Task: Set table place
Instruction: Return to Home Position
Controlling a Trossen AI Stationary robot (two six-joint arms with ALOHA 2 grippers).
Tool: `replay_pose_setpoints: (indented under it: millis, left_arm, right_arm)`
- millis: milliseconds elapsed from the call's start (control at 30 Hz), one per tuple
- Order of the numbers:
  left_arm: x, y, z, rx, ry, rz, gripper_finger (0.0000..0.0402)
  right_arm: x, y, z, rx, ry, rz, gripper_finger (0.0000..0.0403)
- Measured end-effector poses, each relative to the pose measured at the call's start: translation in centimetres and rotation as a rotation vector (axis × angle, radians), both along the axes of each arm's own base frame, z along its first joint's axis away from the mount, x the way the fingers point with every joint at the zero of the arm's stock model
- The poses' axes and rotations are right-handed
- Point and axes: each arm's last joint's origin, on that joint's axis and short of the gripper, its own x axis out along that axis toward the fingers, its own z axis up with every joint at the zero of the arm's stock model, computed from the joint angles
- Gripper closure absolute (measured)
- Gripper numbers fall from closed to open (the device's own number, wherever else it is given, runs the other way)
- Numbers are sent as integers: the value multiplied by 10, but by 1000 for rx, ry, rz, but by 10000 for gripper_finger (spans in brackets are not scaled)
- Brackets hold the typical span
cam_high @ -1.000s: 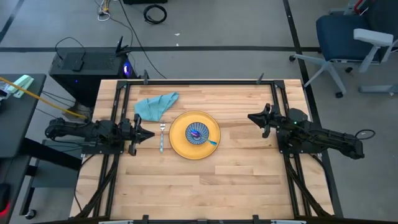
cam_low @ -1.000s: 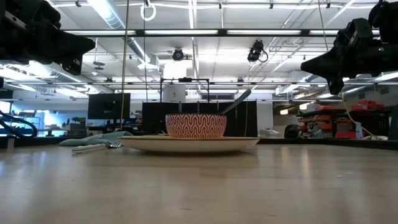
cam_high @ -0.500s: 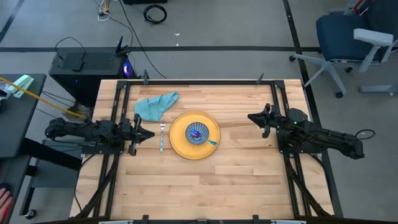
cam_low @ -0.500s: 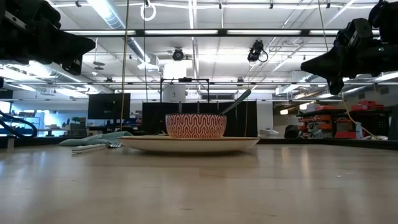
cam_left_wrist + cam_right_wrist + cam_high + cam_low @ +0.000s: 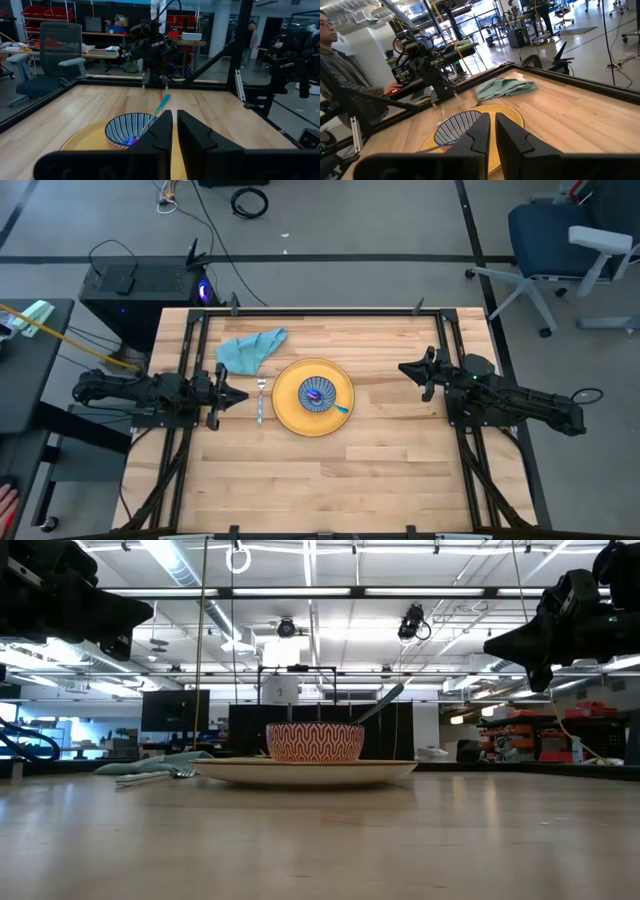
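A yellow plate (image 5: 290,412) lies in the middle of the table (image 5: 330,490). On it stands a bowl (image 5: 316,393), blue-striped inside and red-patterned outside (image 5: 314,742). A teal-handled spoon (image 5: 160,106) leans in the bowl. A fork (image 5: 260,402) lies just left of the plate, and a crumpled teal napkin (image 5: 250,348) lies beyond it toward the far edge. My left gripper (image 5: 243,396) hovers level at the left, pointing at the plate, shut and holding nothing. My right gripper (image 5: 403,369) hovers level at the right, also shut and holding nothing.
Black rails (image 5: 440,340) frame the tabletop. A person (image 5: 340,55) sits beyond the table's left side at a dark desk (image 5: 30,380). An office chair (image 5: 560,240) stands off the far right corner. Bare wood stretches along the near half of the table.
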Motion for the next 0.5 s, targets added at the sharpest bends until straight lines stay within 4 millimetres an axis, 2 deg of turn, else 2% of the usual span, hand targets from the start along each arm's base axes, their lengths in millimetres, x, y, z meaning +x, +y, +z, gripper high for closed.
replay_pose_setpoints:
  millis: [500]
  left_arm:
    - [0, 0, 0, 0, 0, -1, 370]
  right_arm:
    - [0, 0, 0, 0, 0, 0, 368]
